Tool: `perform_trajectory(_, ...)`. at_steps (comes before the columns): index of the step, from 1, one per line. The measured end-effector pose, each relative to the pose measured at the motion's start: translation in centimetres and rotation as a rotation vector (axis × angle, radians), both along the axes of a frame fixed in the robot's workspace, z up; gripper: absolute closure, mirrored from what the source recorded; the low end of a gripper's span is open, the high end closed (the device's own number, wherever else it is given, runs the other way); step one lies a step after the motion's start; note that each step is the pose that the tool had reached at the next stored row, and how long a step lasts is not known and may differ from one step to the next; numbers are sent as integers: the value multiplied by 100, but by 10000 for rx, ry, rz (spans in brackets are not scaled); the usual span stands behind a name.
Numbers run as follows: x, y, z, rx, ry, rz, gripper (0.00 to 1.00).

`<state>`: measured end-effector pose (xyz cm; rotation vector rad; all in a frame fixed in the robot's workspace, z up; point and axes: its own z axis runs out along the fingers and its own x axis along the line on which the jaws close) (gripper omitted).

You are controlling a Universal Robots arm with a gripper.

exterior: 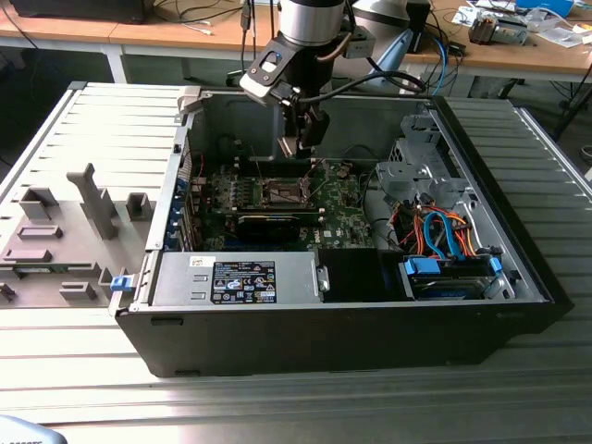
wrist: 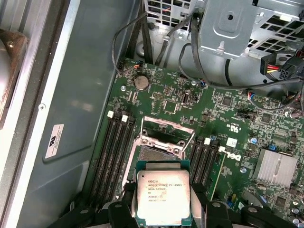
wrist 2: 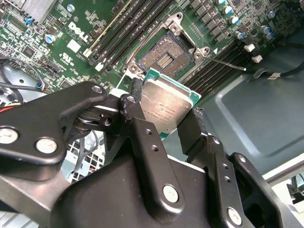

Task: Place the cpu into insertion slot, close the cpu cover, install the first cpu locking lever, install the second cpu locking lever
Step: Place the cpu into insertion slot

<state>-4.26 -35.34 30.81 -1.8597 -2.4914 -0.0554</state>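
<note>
Gripper (wrist 2: 164,111) holds the cpu (wrist: 163,197) tight between its fingers, up in the air near the slot (wrist 2: 165,59) on the green board (wrist: 223,109).

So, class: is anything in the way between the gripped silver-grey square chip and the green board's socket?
Nothing visible. The black gripper holds the silver-grey square cpu near the dark-centred, metal-rimmed insertion slot, which lies uncovered.

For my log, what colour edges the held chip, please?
Green, around the flat square silver cpu; first wrist view.
</note>
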Motion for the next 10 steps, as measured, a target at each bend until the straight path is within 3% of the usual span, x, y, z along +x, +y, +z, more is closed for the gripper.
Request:
perform_trajectory(3, 0, 0, 0, 0, 0, -223, 46)
perform_trajectory(10, 0, 0, 0, 1, 0, -324, 46)
